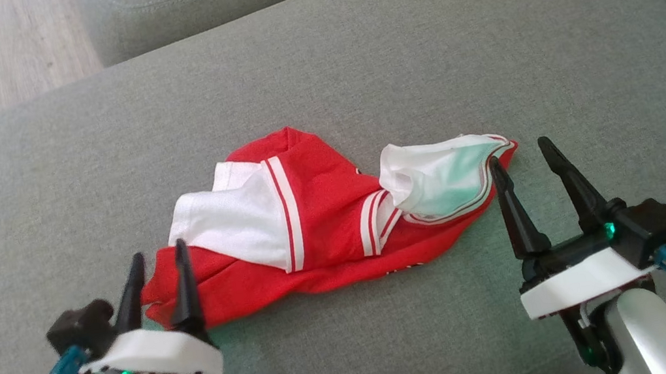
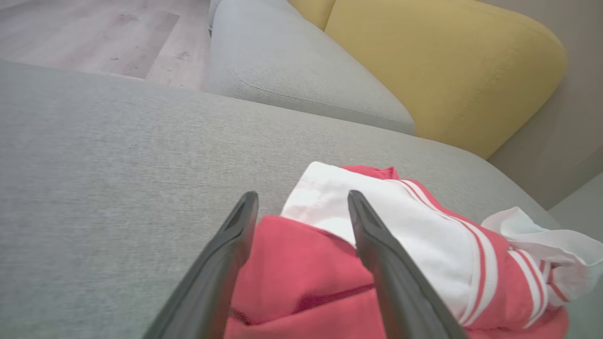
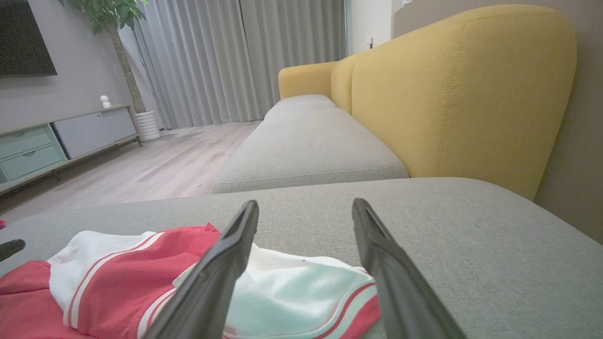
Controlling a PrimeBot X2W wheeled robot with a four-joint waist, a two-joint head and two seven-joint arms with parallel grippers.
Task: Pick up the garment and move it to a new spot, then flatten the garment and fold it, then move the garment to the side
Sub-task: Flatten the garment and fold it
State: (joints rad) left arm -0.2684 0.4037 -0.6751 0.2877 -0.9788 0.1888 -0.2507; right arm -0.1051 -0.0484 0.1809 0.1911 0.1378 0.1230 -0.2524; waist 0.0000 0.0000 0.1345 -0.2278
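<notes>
Now, your garment (image 1: 317,215) lies crumpled in the middle of the grey cushion (image 1: 354,65). It looks soft, light and floppy. Both the left gripper (image 1: 158,256) and right gripper (image 1: 519,152) are spread apart, holding nothing. Pinch the cloth's two end edges so it lifts evenly.

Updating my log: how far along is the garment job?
Nothing looks done: the garment lies crumpled on the cushion. In hand: the left end effector and right end effector sit open at its two ends, gripping nothing. Left: lifting, moving, flattening, folding, setting aside.
</notes>
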